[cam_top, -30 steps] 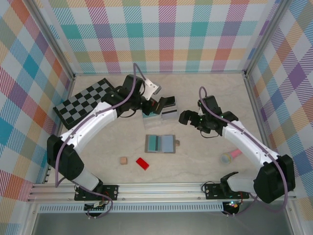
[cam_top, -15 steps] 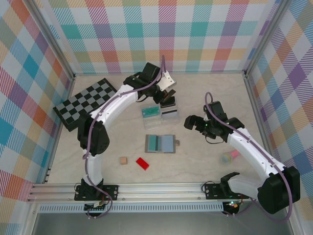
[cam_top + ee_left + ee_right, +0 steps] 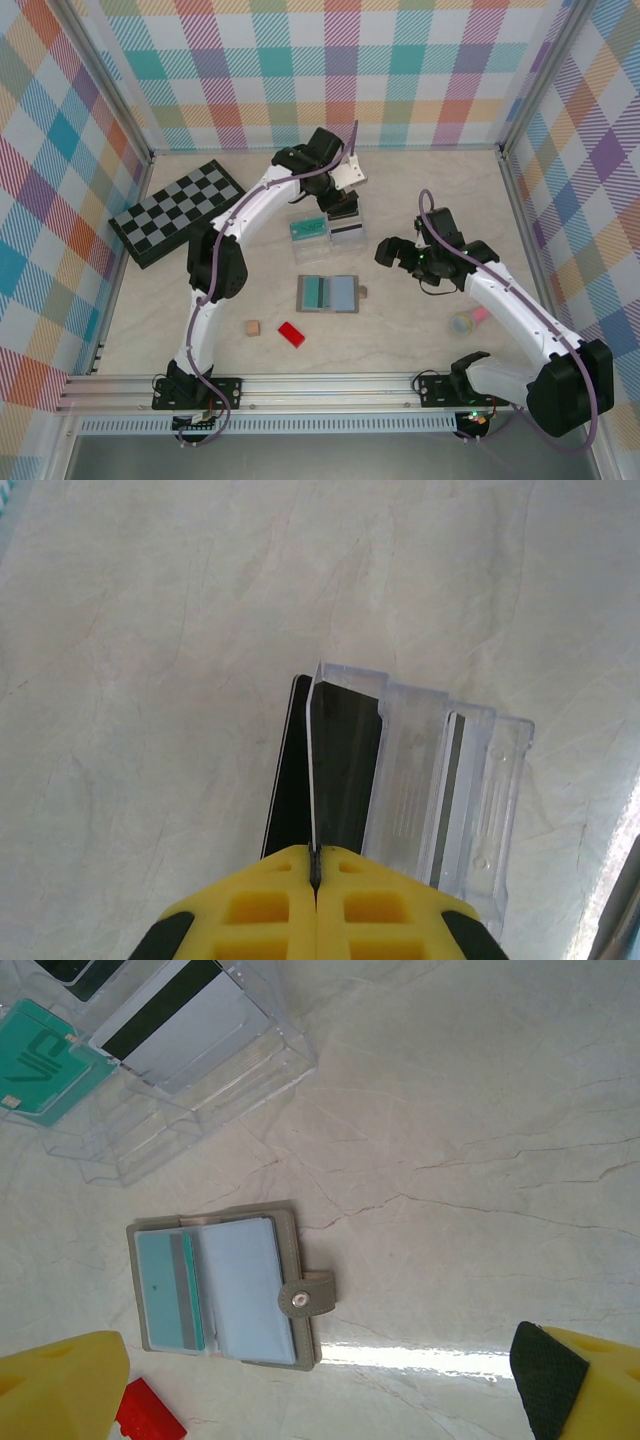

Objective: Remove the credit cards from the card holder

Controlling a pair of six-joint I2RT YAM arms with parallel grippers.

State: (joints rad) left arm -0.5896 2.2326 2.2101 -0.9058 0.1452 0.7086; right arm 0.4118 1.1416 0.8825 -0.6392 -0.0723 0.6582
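The card holder (image 3: 343, 293) lies open mid-table; in the right wrist view its grey rim (image 3: 296, 1256) frames two panels, the left one holding a teal credit card with a grey stripe (image 3: 170, 1290). Behind it, clear stands hold a teal card (image 3: 309, 230) and a silver card with a dark stripe (image 3: 346, 234). My left gripper (image 3: 343, 207) hangs over the stands, shut on a thin pale-edged card (image 3: 345, 770) held edge-on between the yellow fingertips of that gripper (image 3: 316, 858). My right gripper (image 3: 385, 250) is open, empty and right of the stands; the holder lies ahead of it (image 3: 320, 1385).
A black-and-grey chessboard (image 3: 175, 210) lies at the back left. A red block (image 3: 291, 333) and a small wooden cube (image 3: 253, 327) sit near the front, a tape roll (image 3: 464, 323) at the right. An empty clear stand slot (image 3: 440, 780) is beside the black card. Checked walls enclose the table.
The left arm has swung its elbow and wrist toward the back wall, keeping the held card over the stands. The right gripper drew slightly right, then held still.
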